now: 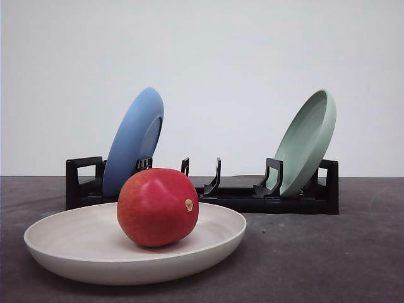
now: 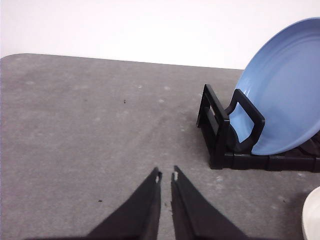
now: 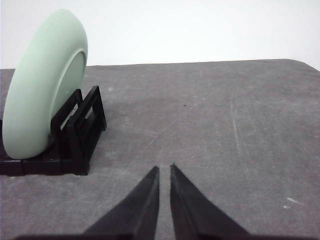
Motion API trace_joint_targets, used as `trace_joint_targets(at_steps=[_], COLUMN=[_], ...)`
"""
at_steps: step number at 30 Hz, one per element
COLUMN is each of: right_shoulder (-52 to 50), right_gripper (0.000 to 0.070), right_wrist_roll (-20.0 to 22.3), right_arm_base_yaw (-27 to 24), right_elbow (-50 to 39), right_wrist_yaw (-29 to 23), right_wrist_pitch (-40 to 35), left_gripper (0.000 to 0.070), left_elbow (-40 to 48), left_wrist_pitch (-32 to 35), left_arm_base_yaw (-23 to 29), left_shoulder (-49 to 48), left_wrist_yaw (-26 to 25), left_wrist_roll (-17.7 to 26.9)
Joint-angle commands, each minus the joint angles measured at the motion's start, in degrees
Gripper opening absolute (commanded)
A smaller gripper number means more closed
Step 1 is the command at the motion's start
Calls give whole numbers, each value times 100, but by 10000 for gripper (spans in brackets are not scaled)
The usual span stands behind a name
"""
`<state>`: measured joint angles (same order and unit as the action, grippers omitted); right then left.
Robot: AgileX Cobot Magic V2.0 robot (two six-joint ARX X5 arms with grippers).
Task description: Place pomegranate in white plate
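Note:
A glossy red pomegranate (image 1: 157, 206) with a small tan nub on its right side rests inside the white plate (image 1: 69, 252), which lies flat on the dark table at the front left. A sliver of that plate's rim (image 2: 313, 215) appears in the left wrist view. My left gripper (image 2: 166, 176) hovers over bare table with its black fingers nearly touching and nothing between them. My right gripper (image 3: 164, 168) is likewise shut and holds nothing, over bare table beside the rack's end.
A black dish rack (image 1: 227, 197) stands behind the white plate. A blue plate (image 1: 134, 140) leans in its left slots and a pale green plate (image 1: 307, 140) in its right slots. Grey tabletop spreads on both sides of the rack.

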<state>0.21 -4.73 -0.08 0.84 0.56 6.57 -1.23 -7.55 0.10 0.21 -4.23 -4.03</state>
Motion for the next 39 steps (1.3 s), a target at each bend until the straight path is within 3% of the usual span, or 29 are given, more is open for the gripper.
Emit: trace_joint_targets(at_steps=[1, 39], right_shoulder=[0, 0], right_gripper=[35, 35], right_wrist_roll=[-44, -44], right_arm_base_yaw=[-7, -7], right_elbow=[-24, -22], right_wrist_yaw=[-18, -17], right_wrist_pitch=[-76, -76], left_gripper=[17, 17], left_elbow=[55, 55], left_wrist_pitch=[46, 46], left_arm_base_yaw=[-9, -9], left_shoulder=[-2, -2], left_wrist_yaw=[11, 11], left_wrist_roll=[52, 55])
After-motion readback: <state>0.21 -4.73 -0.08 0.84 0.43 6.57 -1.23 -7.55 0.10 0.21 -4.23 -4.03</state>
